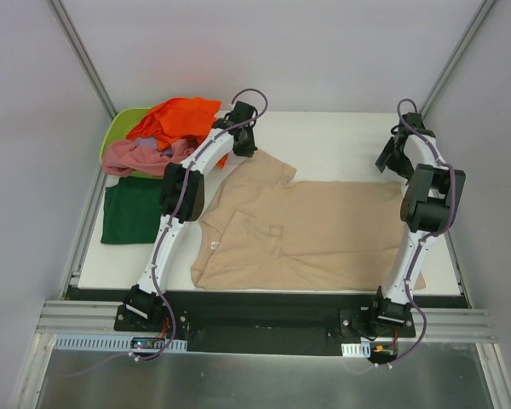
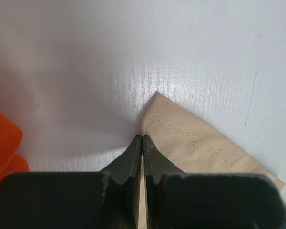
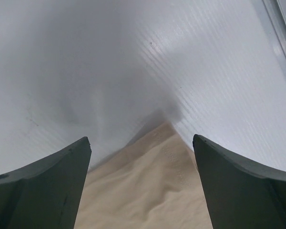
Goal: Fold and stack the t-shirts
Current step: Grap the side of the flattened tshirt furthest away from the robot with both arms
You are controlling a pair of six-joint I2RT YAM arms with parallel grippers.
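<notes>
A beige t-shirt (image 1: 307,230) lies spread flat over the middle of the white table (image 1: 341,136). My left gripper (image 1: 244,143) is at the shirt's far-left sleeve. In the left wrist view the gripper (image 2: 142,137) has its jaws pressed together on the edge of the stitched sleeve hem (image 2: 190,138). My right gripper (image 1: 393,162) is open over the shirt's far-right corner, and that corner (image 3: 157,176) lies between the spread fingers. A folded dark green t-shirt (image 1: 132,209) lies at the left. An orange t-shirt (image 1: 177,119) and a pink t-shirt (image 1: 140,156) are heaped behind it.
A lime-green tub (image 1: 119,128) stands at the far-left corner under the orange and pink shirts. Orange cloth (image 2: 2,143) shows at the left edge of the left wrist view. Metal frame posts and grey walls close in the table's sides.
</notes>
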